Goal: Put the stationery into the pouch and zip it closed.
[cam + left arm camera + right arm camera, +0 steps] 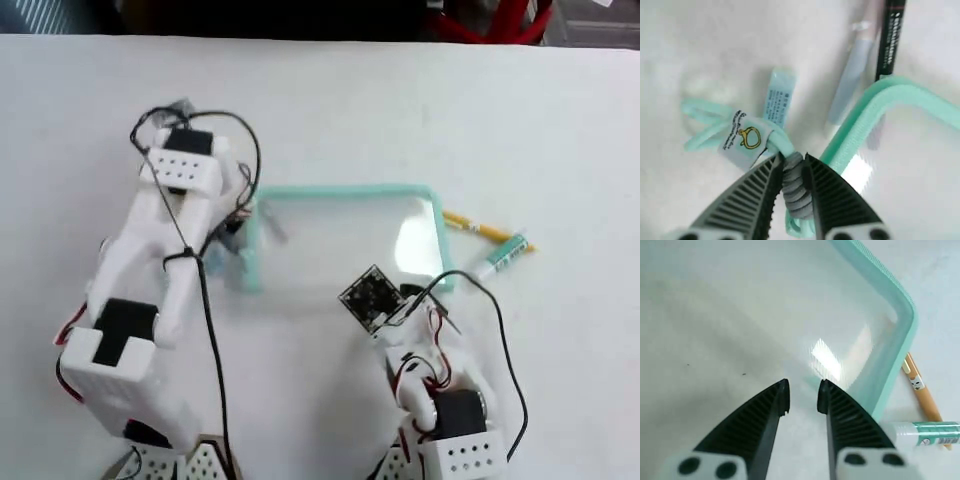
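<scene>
Tag [747, 138] beside zip pull [794, 189]; print seemingly illegible

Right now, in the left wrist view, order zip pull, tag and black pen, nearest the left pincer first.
1. Zip pull, clamped in the left pincer.
2. Tag, just beside the tips.
3. Black pen, past the pouch rim.
</scene>
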Robot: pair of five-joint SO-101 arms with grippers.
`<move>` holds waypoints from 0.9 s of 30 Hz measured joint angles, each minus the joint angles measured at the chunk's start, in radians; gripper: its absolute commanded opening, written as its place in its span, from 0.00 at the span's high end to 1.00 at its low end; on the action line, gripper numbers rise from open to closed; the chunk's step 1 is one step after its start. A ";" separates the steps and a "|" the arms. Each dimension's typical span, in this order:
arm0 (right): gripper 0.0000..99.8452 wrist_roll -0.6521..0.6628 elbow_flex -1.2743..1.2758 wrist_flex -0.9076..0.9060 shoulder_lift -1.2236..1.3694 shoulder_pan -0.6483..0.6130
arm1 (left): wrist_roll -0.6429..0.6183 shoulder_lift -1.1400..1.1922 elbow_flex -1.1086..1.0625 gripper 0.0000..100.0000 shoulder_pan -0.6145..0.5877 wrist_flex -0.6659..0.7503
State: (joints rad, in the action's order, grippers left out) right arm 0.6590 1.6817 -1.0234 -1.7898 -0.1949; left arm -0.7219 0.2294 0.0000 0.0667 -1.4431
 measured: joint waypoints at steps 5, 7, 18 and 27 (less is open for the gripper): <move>0.90 0.000 0.000 0.000 0.000 0.000 | 0.086 0.000 0.278 0.98 0.005 -0.129; 0.90 0.000 0.000 0.000 0.000 0.000 | 0.132 0.000 0.413 0.98 0.005 -0.186; 0.90 0.000 0.000 0.000 0.000 0.003 | 0.516 0.009 1.117 0.97 0.167 -0.298; 0.90 0.003 0.000 0.000 0.000 0.071 | 0.675 0.009 1.203 0.97 0.353 -0.236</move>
State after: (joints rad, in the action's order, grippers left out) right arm 0.6621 1.6817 -1.0234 -1.7898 -0.1243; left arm -0.0468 0.2386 1.2029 0.4196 -1.6794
